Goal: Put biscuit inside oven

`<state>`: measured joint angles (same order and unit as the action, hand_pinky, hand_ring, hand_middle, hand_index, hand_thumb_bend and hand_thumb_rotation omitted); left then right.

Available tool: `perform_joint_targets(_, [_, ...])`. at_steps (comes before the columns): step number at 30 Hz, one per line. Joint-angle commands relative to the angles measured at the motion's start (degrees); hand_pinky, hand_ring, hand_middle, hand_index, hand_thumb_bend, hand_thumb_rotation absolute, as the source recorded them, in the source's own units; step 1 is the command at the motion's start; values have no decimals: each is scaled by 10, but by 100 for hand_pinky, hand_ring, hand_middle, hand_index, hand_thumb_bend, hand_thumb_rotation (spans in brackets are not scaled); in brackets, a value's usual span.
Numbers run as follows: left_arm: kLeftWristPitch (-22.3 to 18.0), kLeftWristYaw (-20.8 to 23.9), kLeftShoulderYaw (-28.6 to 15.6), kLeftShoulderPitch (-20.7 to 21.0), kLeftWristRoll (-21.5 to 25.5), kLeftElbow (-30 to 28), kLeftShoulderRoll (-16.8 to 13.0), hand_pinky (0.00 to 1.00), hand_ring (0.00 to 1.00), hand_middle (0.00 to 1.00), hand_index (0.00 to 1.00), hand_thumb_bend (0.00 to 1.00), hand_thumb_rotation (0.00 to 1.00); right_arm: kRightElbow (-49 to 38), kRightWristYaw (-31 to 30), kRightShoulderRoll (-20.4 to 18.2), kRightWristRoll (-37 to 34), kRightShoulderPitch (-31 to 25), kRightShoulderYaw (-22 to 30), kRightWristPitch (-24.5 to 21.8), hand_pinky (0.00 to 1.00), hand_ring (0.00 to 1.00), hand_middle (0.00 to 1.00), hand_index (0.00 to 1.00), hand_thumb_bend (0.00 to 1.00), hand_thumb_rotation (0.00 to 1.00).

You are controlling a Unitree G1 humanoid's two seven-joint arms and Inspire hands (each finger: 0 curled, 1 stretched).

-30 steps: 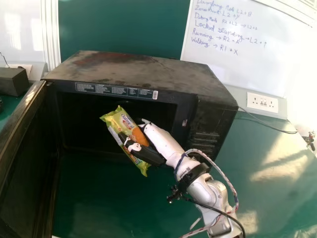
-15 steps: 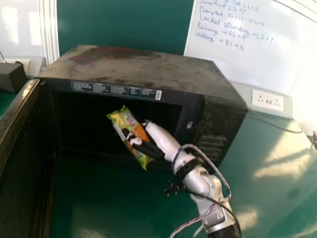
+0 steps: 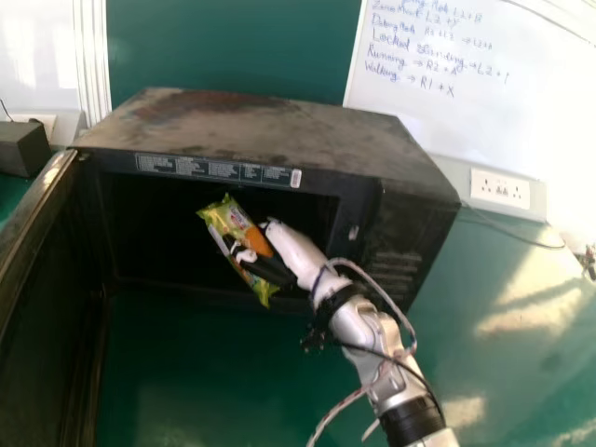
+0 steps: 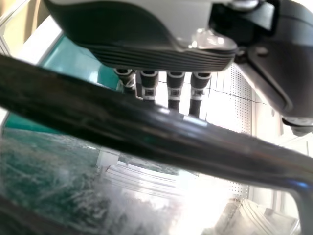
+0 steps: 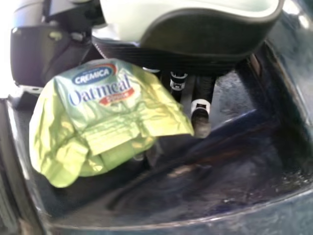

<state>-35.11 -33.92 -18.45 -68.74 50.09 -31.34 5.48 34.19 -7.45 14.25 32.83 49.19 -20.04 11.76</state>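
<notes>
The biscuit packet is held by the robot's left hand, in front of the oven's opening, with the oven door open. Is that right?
Not quite: the hand is wrong. The right wrist view shows the biscuit packet held by the right hand. The rest stands: it is in front of the opening of the oven, and the oven door is open.

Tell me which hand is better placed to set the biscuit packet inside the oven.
Probably the right hand: it grips the biscuit packet at the mouth of the oven; the left hand has no packet.
</notes>
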Motion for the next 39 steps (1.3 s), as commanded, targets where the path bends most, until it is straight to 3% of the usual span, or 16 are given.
perform_joint_targets(1, [-3,-1,4,-12,1,0,29,71,80,84,85,83,75,50,21,-12,5,42,-7,13,11,16,46,48,51,0])
perform_joint_targets(5, [-2,0,6,-16,0,-2,31,85,83,85,85,83,73,152,53,-32,12,92,-18,34,11,16,46,48,51,0])
perform_joint_targets(8, [-2,0,7,-18,0,-2,32,90,83,86,85,82,75,233,76,-47,22,136,-31,45,11,17,46,48,51,0])
perform_joint_targets(12, [-5,-1,9,-19,-2,-3,34,81,83,86,86,81,70,318,93,-71,23,185,-36,40,11,17,46,48,51,0])
perform_joint_targets(16, [-7,-4,12,-23,1,-2,33,81,85,86,86,82,72,368,106,-86,27,213,-44,36,11,17,46,48,51,0])
perform_joint_targets(21, [-7,-3,16,-27,2,-4,32,81,83,85,84,84,72,397,121,-103,27,228,-47,23,11,17,46,48,51,0])
perform_joint_targets(26, [-11,-2,16,-27,-2,-2,34,87,79,82,83,83,70,411,135,-114,40,232,-60,11,10,16,46,48,51,0])
perform_joint_targets(33, [-13,-1,19,-30,-2,-4,33,89,84,87,86,84,74,425,158,-122,80,231,-98,-14,9,16,46,48,51,0])
perform_joint_targets(39, [-17,-4,19,-29,1,1,33,88,86,87,85,85,71,434,166,-122,99,225,-118,-25,9,16,46,48,51,0])
